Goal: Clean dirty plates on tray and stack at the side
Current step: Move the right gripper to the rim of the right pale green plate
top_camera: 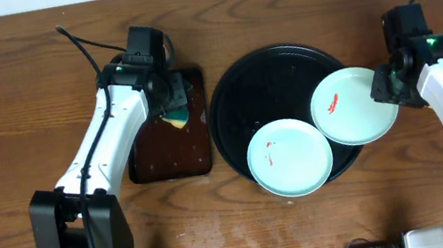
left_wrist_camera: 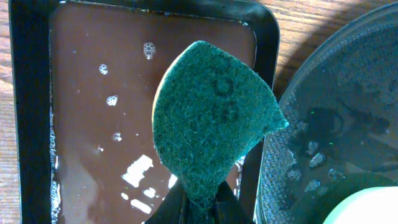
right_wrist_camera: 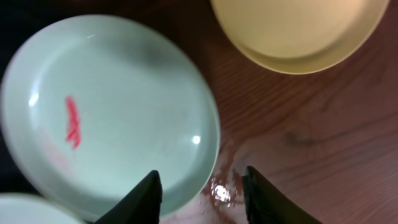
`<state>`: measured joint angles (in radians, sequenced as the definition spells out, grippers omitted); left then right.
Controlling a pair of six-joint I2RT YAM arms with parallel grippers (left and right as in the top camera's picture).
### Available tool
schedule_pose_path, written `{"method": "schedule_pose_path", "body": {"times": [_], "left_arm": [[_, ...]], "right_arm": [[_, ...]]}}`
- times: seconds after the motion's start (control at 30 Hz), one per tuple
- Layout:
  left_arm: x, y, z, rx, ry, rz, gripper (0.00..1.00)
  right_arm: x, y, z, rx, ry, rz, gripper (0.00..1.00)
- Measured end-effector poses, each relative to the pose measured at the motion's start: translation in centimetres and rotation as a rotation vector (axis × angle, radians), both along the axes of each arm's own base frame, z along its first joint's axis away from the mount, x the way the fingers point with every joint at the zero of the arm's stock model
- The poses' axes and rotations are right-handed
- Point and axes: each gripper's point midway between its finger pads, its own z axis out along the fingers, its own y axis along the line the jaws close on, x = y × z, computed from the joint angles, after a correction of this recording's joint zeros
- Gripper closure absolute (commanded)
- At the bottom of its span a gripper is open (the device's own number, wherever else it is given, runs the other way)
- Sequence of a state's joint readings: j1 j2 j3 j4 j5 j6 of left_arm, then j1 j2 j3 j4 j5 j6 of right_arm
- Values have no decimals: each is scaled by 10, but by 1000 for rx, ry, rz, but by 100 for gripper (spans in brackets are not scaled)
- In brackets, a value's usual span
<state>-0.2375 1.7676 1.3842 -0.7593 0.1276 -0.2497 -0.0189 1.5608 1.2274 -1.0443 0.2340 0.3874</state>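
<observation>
The black tray (top_camera: 230, 95) sat in the middle of the tabletop (top_camera: 20, 104), a little toward the right edge. One mint plate (top_camera: 291, 159) lay on the tray's front part, overhanging the rim nearest the front edge, with a small red smear (top_camera: 270, 154) on it. A second mint plate (top_camera: 352, 107), also smeared red, overhung the tray's right rim. The right jaws stood partly open astride that plate's right edge, one finger over the plate and the other over the wood. Whether they touched the plate could not be told. A pale yellow plate (right_wrist_camera: 298, 31) rested on the bare tabletop just beyond it, apart from it. The left jaws were clamped on a green sponge (left_wrist_camera: 211, 124), held over the brown tray (top_camera: 152, 167) of bubbly liquid just left of the black tray.
</observation>
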Motion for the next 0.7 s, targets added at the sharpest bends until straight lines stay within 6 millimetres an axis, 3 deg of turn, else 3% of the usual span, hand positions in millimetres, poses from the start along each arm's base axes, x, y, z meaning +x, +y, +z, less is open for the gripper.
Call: {"method": "schedule_pose_path", "body": {"times": [0.4, 0.47, 0.7], "left_arm": [[-11, 3, -16, 10, 40, 0, 92], [-11, 3, -16, 10, 40, 0, 91], [-10, 2, -15, 9, 34, 0, 91]], "right_arm": [[-12, -28, -47, 47, -23, -137, 71], [-15, -30, -55, 62, -22, -149, 76], [-8, -22, -68, 123, -68, -125, 76]]}}
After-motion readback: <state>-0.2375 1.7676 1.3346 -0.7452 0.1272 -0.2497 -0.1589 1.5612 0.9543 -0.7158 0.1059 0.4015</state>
